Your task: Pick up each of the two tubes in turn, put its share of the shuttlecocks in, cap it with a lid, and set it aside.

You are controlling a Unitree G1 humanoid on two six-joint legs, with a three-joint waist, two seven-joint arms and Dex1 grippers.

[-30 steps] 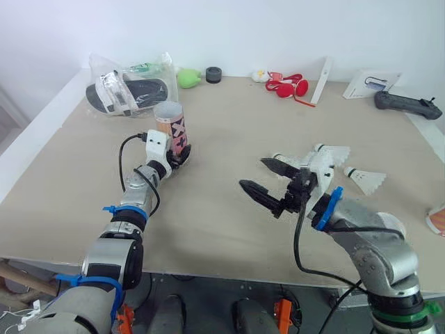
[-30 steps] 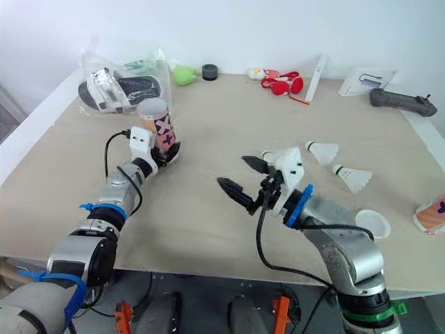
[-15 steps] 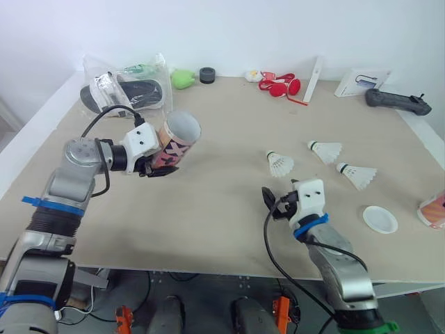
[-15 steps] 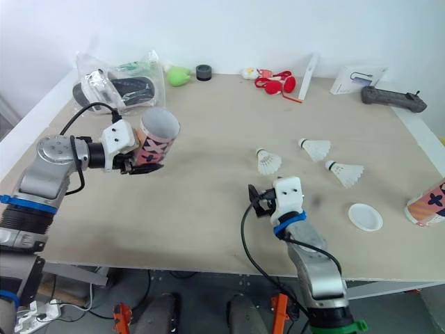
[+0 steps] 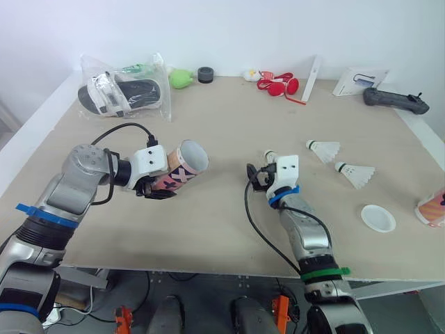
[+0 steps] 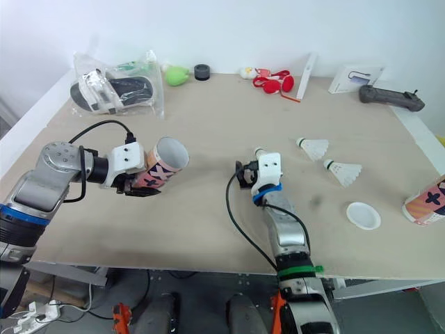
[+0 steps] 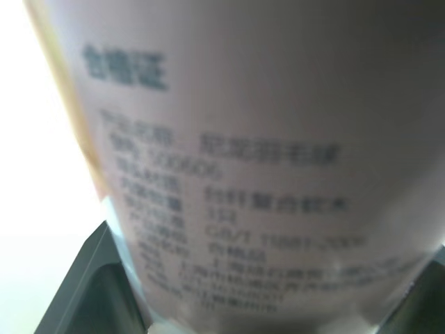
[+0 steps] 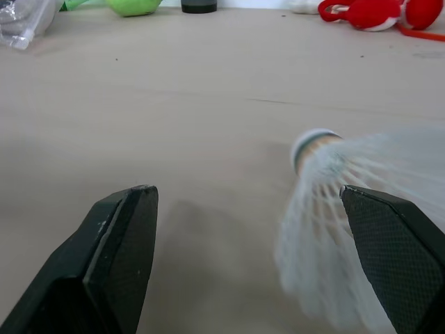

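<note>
At the left centre of the head view, my left pincer (image 5: 161,185) is clamped on the tube (image 5: 179,165). Tube attitude: tilted close to horizontal, open mouth facing the centre of the frame. On the left wrist view the printed tube wall sits tight between the two black fingers (image 7: 90,278).

Just right of centre, my right pincer (image 8: 247,191) is low over the table (image 5: 222,229) with its jaws spread wide and nothing gripped. One shuttlecock (image 8: 327,202) lies on the table between the jaws, cork end pointing away from the wrist and skirt close against one finger. I cannot tell whether they are in contact.

Remaining task items:
- A second shuttlecock (image 5: 323,147) and a third shuttlecock (image 5: 356,175) lie right of centre, near each other and apart from the right pincer.
- The white lid (image 5: 378,218) lies flat at lower right.
- The second tube (image 6: 424,204) sits at the right edge of the frame, partly cut off.

Along the top edge of the table: a bagged slipper (image 5: 122,94) at upper left, a green object (image 5: 182,78), a black roll (image 5: 204,74), a red item (image 5: 278,84) and a black controller (image 5: 395,101) at upper right
</note>
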